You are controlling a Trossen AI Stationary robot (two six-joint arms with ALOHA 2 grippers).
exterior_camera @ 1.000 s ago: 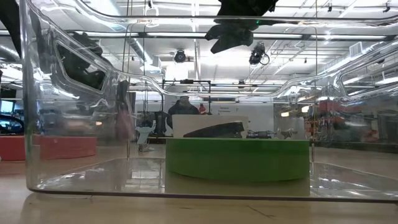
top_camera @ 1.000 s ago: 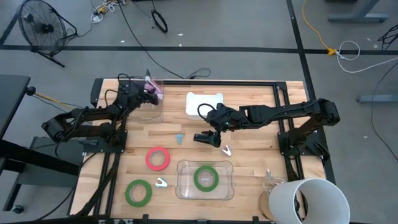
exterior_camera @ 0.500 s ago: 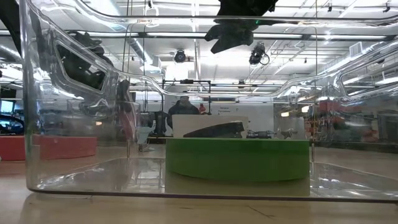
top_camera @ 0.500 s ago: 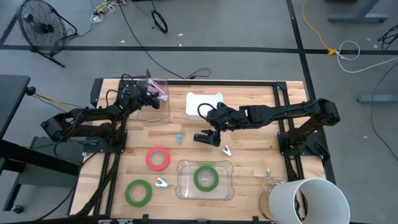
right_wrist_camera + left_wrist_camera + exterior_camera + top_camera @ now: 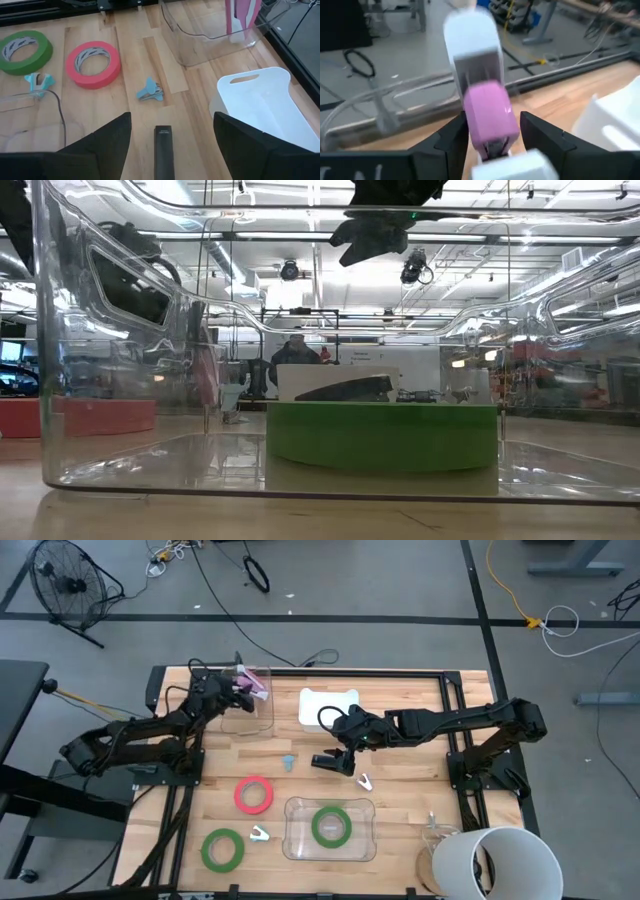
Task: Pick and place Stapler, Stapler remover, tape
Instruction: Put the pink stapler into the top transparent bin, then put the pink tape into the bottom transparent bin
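Left gripper [image 5: 492,137] wider round pink stapler [image 5: 486,107]

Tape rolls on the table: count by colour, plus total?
Green tape rolls: 2, one on the bare wood, one inside the clear bin
Red tape roll: 1
Total: 3
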